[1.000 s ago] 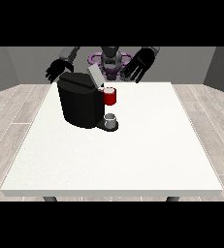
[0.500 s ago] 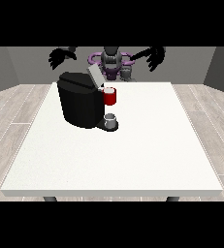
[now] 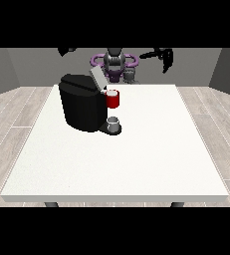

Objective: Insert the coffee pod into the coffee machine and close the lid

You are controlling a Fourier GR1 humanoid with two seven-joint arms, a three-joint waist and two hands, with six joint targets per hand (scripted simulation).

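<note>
Robot hand (image 3: 165,58) raised, coffee machine (image 3: 83,103) lid open

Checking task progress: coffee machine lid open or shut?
Open. The grey lid stands tilted up above the black coffee machine, not lying flat on its top.

Black coffee machine (image 3: 84,107), lid (image 3: 97,78) raised, white table (image 3: 136,159)

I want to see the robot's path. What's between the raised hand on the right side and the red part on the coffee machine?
In the front view, only bare white table and air separate the hand at the view's right from the red part on the coffee machine.
</note>
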